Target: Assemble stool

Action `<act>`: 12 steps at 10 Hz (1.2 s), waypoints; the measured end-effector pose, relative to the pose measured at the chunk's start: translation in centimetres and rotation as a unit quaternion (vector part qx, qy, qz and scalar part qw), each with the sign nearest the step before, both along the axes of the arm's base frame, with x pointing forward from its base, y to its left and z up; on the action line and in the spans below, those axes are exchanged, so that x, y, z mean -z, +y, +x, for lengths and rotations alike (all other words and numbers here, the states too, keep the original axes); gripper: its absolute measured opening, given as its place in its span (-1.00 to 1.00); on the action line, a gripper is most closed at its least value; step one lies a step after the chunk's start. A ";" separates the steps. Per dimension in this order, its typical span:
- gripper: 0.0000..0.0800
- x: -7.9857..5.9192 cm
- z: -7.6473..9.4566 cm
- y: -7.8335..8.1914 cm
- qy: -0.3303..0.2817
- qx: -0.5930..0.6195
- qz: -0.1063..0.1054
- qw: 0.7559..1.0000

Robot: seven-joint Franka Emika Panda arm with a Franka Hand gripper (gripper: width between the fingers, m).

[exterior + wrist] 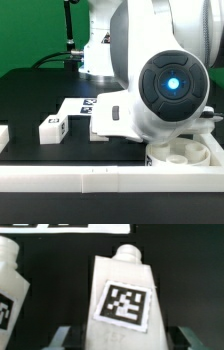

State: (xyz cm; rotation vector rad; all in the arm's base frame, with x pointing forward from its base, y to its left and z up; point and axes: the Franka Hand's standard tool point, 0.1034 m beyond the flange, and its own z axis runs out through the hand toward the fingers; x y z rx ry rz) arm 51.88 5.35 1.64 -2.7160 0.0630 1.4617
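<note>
Exterior view, starting at its left: black tabletop (30, 100) carrying small white block legs (52, 127), one with its tag showing. Next, just behind, the flat marker board (85, 105). Then the bulky white arm (150, 60), filling the middle and hiding its own tip. Farthest right, the thick round seat (185, 152), resting low near the front border rail (100, 180), well apart from the tagged block leg.

Wrist view: tagged leg (122, 303) lying between the 2 fingers (62, 336) of the end effector (125, 339), rounded peg (127, 250) pointing away. Apparently about half closed and gripping it. Neighbouring leg (8, 280) close beside.

Probably hard, light, stiff plastic, smooth enough to slip. Best taken across the long flat sides at mid-body, clear of the peg.
</note>
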 end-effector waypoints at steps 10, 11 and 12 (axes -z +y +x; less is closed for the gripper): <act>-0.18 -7.4 5.7 0.8 -0.098 -0.008 0.025 0.995; -0.18 -8.8 7.0 1.0 -0.171 -0.005 0.022 0.985; -0.18 -9.6 6.8 1.1 -0.211 -0.004 0.019 0.977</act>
